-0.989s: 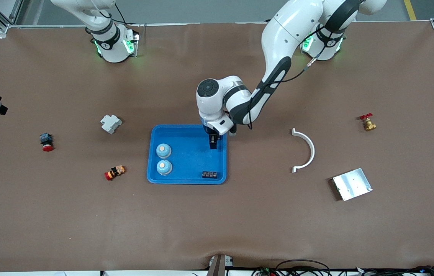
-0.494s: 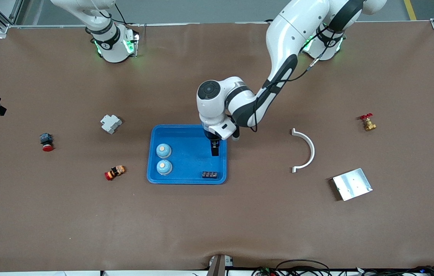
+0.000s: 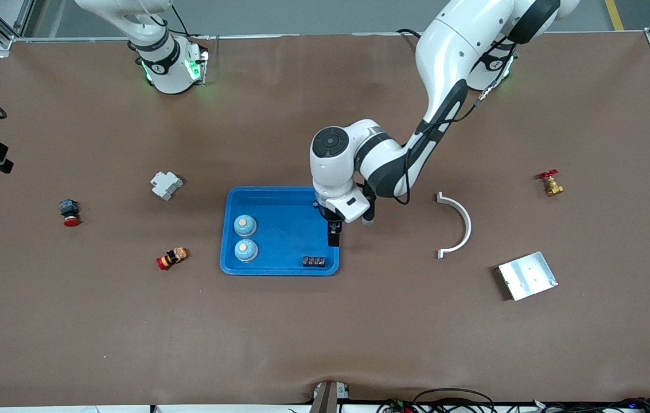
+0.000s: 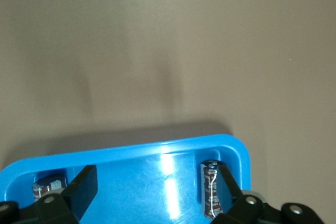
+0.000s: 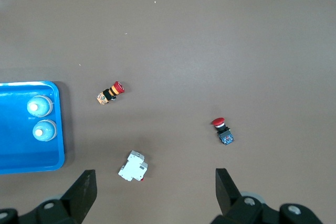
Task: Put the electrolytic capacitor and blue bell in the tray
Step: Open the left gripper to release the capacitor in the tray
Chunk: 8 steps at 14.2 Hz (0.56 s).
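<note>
When read from the near rim of the tray (image 3: 279, 271) outward, looks close to finished. Nearest the front camera, inside the tray: a black electrolytic capacitor (image 3: 314, 261), part of the job. Just farther in, toward the right arm's end of the tray: two blue bells (image 3: 245, 250), one a little farther from the camera than the other, both upright and resting on the blue floor. Hanging over the tray's edge at the left arm's end: the left gripper (image 3: 333, 234), fingers spread wide and pinching nothing. Seen from the left wrist, lying on the tray floor near a rounded corner: one electrolytic capacitor (image 4: 211, 190) just beside a finger, whether touching it cannot be told, and a second capacitor (image 4: 44, 186) half hidden by the other finger. Judged from that: bell and capacitor both delivered, probably only the withdrawal of the left arm left. Farthest off, waiting high over the table at the right arm's end: the right gripper (image 5: 155, 182), likewise spread and empty.
</note>
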{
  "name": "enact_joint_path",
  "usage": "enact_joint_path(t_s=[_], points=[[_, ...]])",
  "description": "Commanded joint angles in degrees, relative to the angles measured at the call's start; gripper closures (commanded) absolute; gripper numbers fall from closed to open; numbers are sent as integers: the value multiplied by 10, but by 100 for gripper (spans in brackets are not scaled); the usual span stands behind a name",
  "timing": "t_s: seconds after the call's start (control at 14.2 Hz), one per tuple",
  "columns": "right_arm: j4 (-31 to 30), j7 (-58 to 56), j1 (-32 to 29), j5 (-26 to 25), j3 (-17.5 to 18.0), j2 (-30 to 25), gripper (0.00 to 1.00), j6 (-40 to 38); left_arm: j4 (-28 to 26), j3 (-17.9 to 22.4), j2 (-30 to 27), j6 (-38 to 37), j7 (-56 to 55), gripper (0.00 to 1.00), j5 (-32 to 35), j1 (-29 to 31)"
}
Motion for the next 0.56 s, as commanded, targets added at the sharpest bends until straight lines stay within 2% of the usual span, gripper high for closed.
enact_joint_path(t_s=[0.0,0.49], points=[[14,-2,2,-13,0,8,0,-7,-6,-6,-24,-15,44,0,10,21],[23,1,0,-5,1,8,0,-11,-10,-10,-64,-63,238,0,-13,62]])
